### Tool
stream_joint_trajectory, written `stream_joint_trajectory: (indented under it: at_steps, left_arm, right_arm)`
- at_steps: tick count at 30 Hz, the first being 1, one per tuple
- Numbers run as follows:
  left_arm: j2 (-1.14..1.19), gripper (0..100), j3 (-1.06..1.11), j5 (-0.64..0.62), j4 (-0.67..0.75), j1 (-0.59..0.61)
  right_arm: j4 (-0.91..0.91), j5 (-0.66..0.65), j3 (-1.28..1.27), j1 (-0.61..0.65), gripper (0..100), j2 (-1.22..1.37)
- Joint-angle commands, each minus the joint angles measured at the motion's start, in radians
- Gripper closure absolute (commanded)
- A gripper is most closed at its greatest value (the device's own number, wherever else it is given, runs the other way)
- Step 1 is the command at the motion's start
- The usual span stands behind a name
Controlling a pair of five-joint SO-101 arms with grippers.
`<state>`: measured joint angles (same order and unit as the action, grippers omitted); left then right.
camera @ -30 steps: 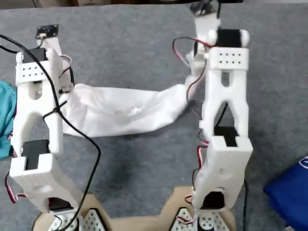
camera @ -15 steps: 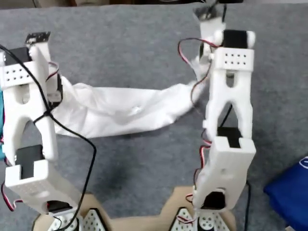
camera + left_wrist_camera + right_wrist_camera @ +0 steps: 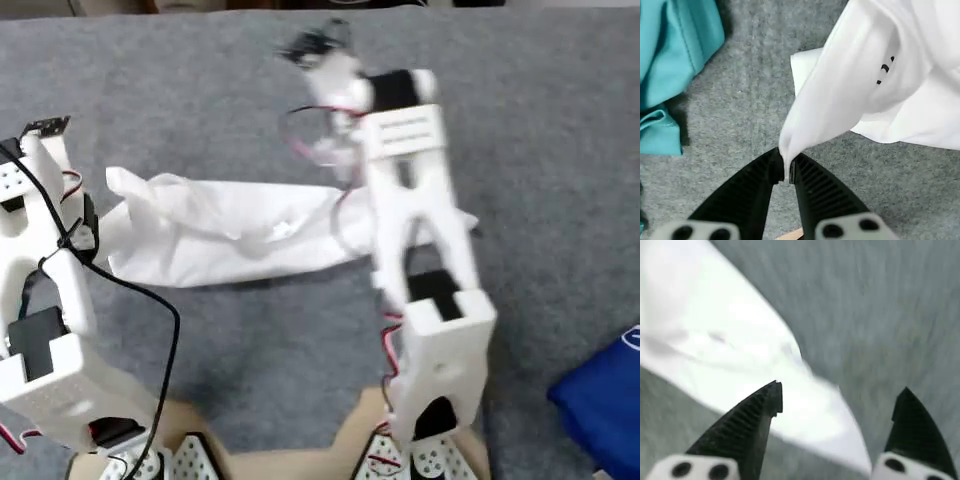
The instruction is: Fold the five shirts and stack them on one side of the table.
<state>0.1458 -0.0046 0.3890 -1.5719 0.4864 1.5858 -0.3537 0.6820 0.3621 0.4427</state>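
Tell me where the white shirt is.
The white shirt lies across the table's middle in the high view, its left end pinched by the left gripper.

The white shirt (image 3: pixel 230 235) lies crumpled in a long band across the grey worktop (image 3: pixel 200 60). One edge is lifted and pinched in the closed left end effector (image 3: pixel 786 172). A teal shirt (image 3: pixel 670 50) lies bunched near that pinched edge. A blue shirt (image 3: pixel 600 400) sits well apart at the worktop's near right corner, partly cut off.
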Motion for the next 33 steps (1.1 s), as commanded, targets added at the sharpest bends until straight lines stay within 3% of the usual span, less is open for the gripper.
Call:
stream_joint_trajectory:
  at_steps: [1, 8, 14, 21, 33]
  left_arm:
    - [-0.051, 98, 0.0, 0.002, 0.003, 0.014]
    - [-0.05, 98, 0.0, -0.002, 0.006, 0.058]
    - [-0.048, 98, 0.0, -0.002, 0.006, 0.092]
    - [-0.044, 98, 0.0, -0.002, 0.006, 0.086]
    - [-0.042, 98, 0.0, -0.002, 0.035, 0.083]
  right_arm:
    - [-0.097, -0.008, 0.145, 0.153, 66.1, 0.093]
    - [-0.109, 0.021, 0.467, 0.325, 68.0, 0.42]
    - [-0.029, 0.057, 0.664, 0.328, 68.0, 0.636]
    - [0.187, 0.063, 0.865, 0.355, 68.0, 0.685]
    - [0.203, 0.104, 0.777, 0.334, 68.0, 0.682]
